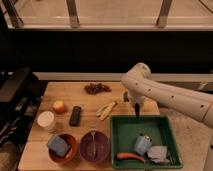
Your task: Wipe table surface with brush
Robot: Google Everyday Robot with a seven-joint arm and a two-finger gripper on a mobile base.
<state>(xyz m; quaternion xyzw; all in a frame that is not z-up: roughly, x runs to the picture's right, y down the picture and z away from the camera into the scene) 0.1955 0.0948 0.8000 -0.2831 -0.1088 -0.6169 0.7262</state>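
Gripper (136, 111) hangs pointing down over the table surface (65, 91), right at the back rim of the green tray (116, 144). Can't tell if it's clamped or loose. Brush (170, 156) looks like the thin dark streak hanging from the gripper.

Dim, perhaps overhead-lit; gripper (136, 112) near tray (114, 145)
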